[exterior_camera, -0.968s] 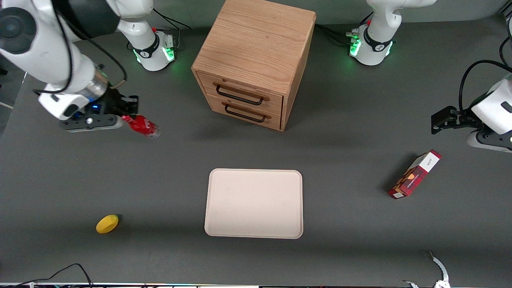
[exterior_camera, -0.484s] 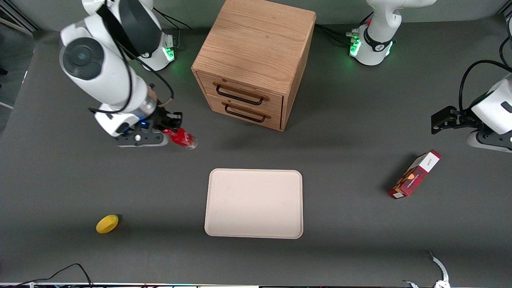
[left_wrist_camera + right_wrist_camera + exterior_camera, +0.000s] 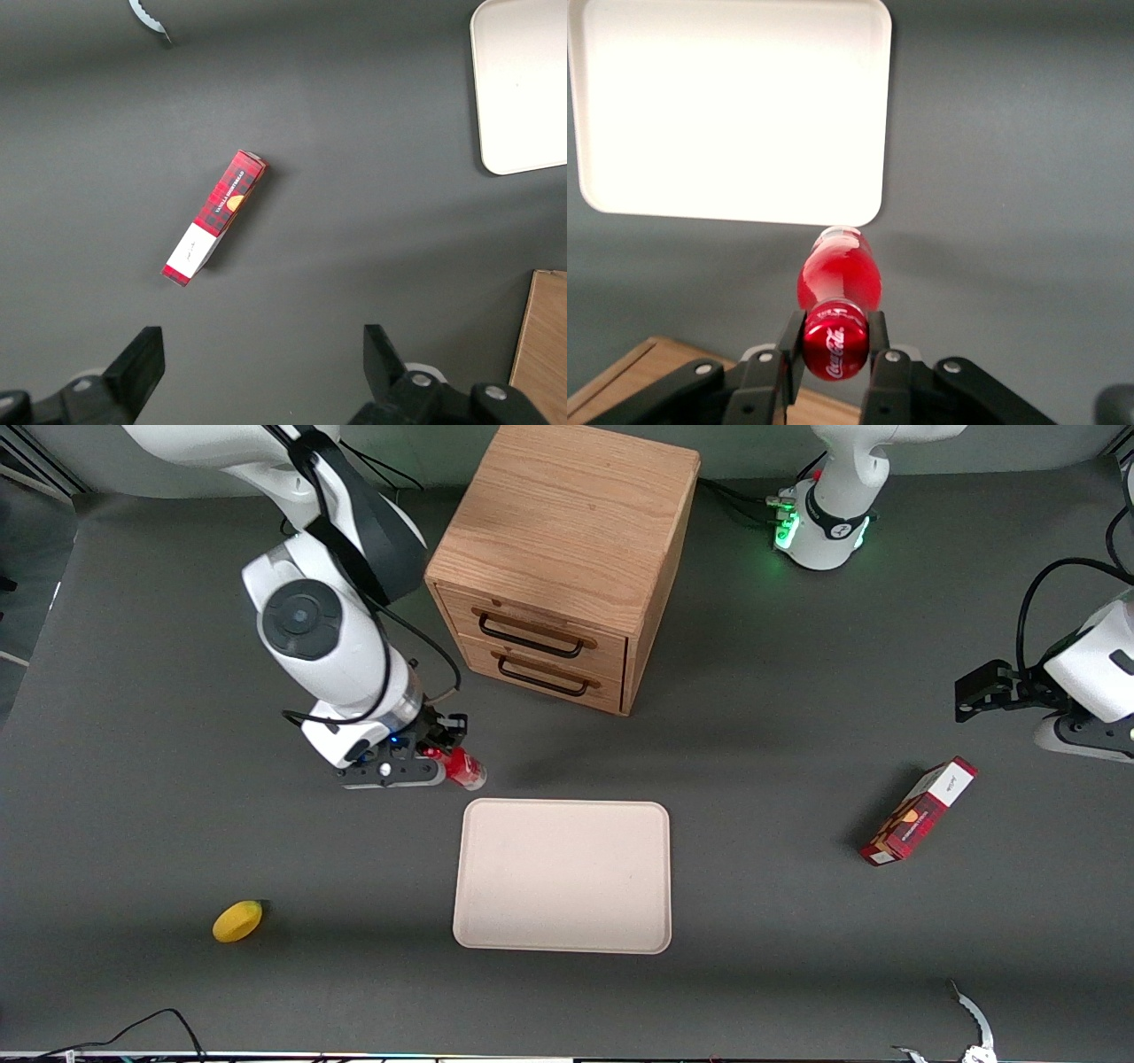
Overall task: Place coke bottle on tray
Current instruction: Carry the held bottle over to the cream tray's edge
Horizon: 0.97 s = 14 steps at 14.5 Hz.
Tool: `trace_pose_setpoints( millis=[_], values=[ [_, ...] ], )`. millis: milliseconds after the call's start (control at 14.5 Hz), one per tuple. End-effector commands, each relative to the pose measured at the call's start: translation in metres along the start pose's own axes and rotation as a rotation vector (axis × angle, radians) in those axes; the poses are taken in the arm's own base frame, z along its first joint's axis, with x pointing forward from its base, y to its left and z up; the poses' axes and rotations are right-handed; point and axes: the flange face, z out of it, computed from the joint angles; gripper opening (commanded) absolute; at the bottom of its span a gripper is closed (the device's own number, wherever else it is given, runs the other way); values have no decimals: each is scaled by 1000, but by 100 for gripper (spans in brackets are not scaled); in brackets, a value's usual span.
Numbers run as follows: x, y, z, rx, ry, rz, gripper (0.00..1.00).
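The small red coke bottle [image 3: 462, 768] [image 3: 837, 283] hangs in the air, held by its red cap end with the clear base pointing down toward the table. My right gripper [image 3: 440, 755] [image 3: 835, 341] is shut on the bottle's cap. Bottle and gripper hover just off the corner of the tray that lies nearest the wooden drawer cabinet, a little farther from the front camera than the tray. The cream tray [image 3: 563, 875] [image 3: 735, 106] lies flat on the grey table with nothing on it.
A wooden two-drawer cabinet [image 3: 558, 558] stands close beside the gripper, farther from the front camera than the tray. A yellow lemon [image 3: 237, 920] lies near the table's front edge. A red-and-white carton box [image 3: 920, 811] [image 3: 215, 217] lies toward the parked arm's end.
My right gripper has carried the coke bottle from the working arm's end of the table toward the middle, nearer the front camera, up to the tray's corner. The tray, lemon and carton have not moved.
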Motion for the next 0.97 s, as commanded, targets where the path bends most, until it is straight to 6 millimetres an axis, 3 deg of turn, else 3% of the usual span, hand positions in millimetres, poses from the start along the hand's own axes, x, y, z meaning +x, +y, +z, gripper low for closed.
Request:
trace_pose_setpoints(
  millis=[0, 415, 484, 622, 899],
  values=[
    [16, -10, 17, -28, 33, 10, 0],
    [75, -15, 58, -10, 69, 11, 0],
    [80, -24, 60, -23, 93, -13, 0],
    [98, -20, 68, -41, 126, -21, 0],
    [114, -22, 88, -63, 189, -49, 0]
  ],
)
